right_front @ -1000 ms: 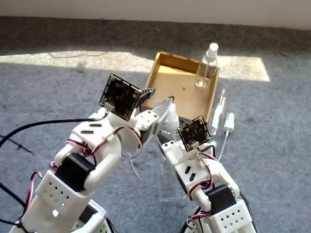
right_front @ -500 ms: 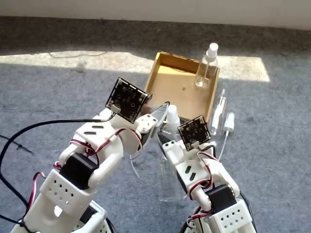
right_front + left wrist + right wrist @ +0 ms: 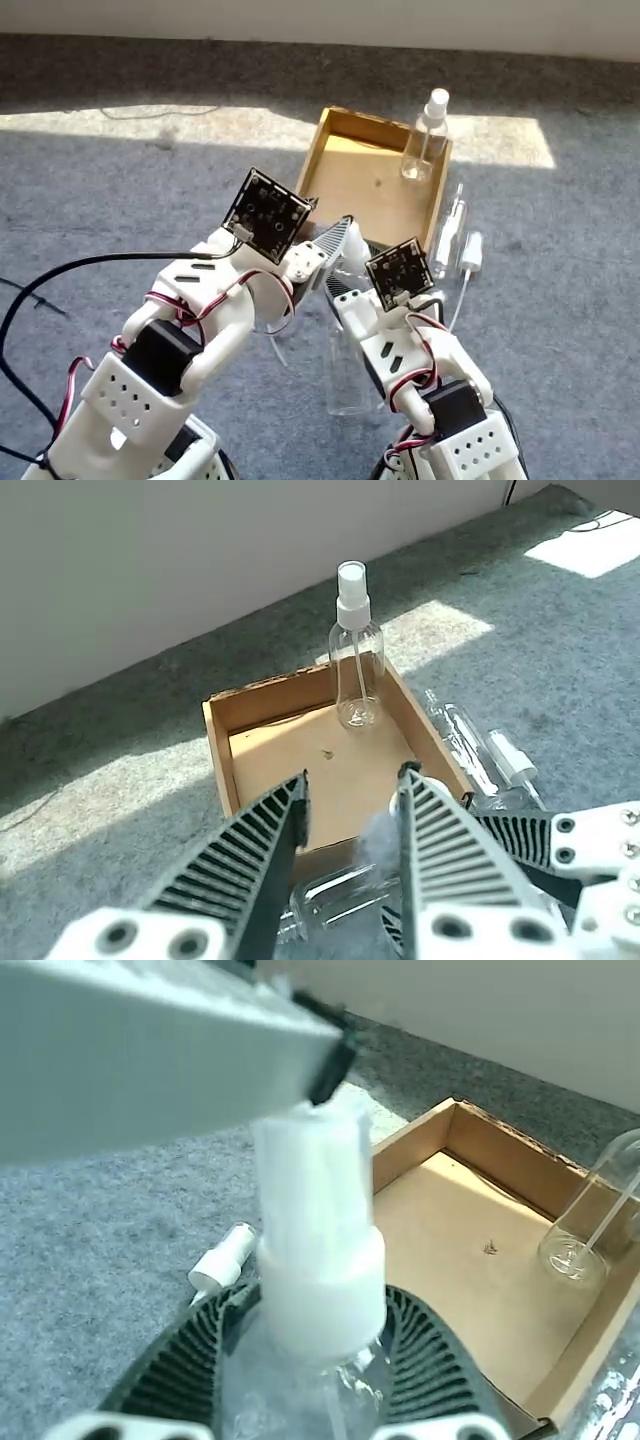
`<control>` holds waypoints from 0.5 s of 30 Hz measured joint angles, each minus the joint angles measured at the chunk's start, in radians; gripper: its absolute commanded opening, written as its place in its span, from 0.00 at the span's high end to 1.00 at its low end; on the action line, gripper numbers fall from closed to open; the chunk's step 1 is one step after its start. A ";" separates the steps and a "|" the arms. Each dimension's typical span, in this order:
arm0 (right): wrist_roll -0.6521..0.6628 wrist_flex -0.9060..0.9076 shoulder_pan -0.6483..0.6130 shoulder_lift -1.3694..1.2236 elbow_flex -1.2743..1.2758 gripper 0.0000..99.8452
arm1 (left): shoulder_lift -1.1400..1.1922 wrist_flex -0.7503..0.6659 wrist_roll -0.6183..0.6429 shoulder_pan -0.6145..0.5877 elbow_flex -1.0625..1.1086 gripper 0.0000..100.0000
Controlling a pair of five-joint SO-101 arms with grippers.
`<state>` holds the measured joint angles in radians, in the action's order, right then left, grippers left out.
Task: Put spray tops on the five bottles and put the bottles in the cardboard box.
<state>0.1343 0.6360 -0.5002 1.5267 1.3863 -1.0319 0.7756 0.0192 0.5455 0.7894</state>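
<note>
My right gripper [image 3: 318, 1300] is shut on a clear bottle [image 3: 300, 1385] and holds it upright, with a white spray top [image 3: 318, 1230] on its neck. In the high view the right gripper [image 3: 345, 283] holds it just in front of the cardboard box [image 3: 360, 170]. My left gripper [image 3: 353, 777] is open, its fingers both just left of that spray top [image 3: 378, 840], and reaches in from the left [image 3: 332, 212]. Another bottle [image 3: 425, 140] with its top on stands in the box's far right corner.
A clear bottle and a loose spray top [image 3: 470, 250] lie on the carpet right of the box. One more bottle [image 3: 348, 375] lies under the right arm. Another loose spray top [image 3: 225, 1260] lies on the carpet beside the held bottle.
The left arm has come down and nearer, bringing its open gripper close beside the held bottle's spray top. The right arm and its bottle have stayed put.
</note>
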 measured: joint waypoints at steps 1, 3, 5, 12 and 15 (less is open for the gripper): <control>0.000 0.000 0.000 0.000 0.000 1.00 | -0.008 0.000 -0.011 -0.002 -0.005 0.85; 0.000 0.000 0.002 0.000 0.000 1.00 | -0.029 0.000 -0.023 -0.028 -0.029 0.85; 0.009 0.000 0.046 0.000 0.000 1.00 | -0.071 0.002 -0.023 -0.075 -0.051 0.85; 0.052 -0.043 0.204 -0.072 -0.077 1.00 | -0.181 0.061 -0.023 -0.264 0.029 0.85; 0.052 -0.075 0.244 -0.193 -0.176 1.00 | -0.178 0.063 -0.023 -0.367 0.126 0.85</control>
<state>0.1864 0.5608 -0.2562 1.3334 1.2098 -1.2098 0.8385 -0.0038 0.1788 0.9152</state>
